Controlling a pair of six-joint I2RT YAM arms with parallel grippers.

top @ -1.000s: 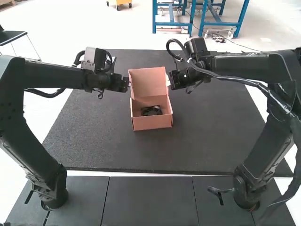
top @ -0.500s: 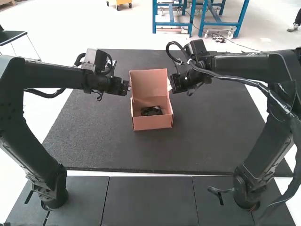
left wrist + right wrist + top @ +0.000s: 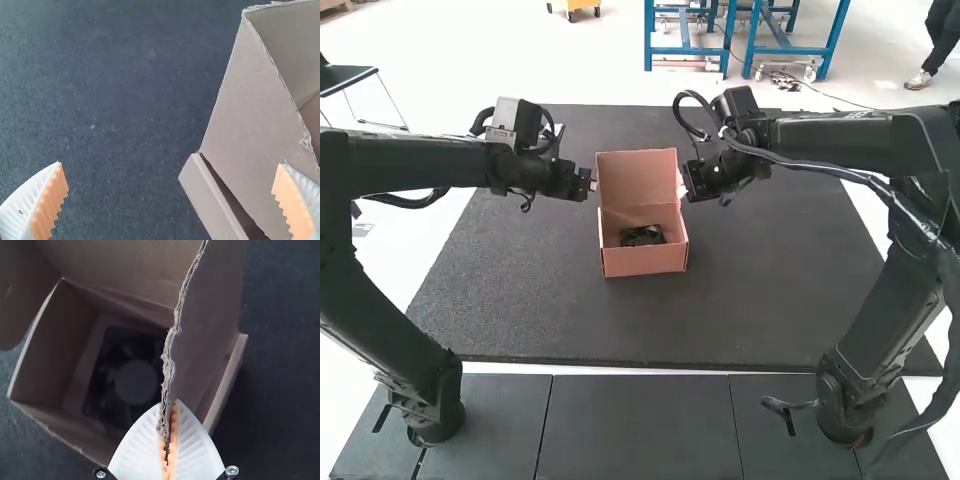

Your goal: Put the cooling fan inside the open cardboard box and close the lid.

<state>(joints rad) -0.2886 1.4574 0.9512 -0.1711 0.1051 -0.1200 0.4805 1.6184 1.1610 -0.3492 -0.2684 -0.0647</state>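
The brown cardboard box (image 3: 642, 248) stands mid-mat with its lid (image 3: 636, 178) upright at the far side. The black cooling fan (image 3: 642, 236) lies flat on the box floor, seen from above as the fan (image 3: 131, 381). My right gripper (image 3: 683, 184) is at the lid's right edge, and its fingers (image 3: 150, 450) are shut on the torn cardboard edge (image 3: 172, 355). My left gripper (image 3: 588, 186) sits at the lid's left edge. It is open, with orange pads (image 3: 48, 196) wide apart and the lid's side flap (image 3: 250, 145) between them, nearer the far pad.
A dark rubber mat (image 3: 500, 280) covers the table around the box, with free room on every side. Black panels (image 3: 640, 425) line the front edge between the two arm bases.
My right gripper has dropped slightly along the lid's right edge, and the lid's top edge sits a little lower. The left arm has shifted slightly; its gripper stays at the lid's left edge.
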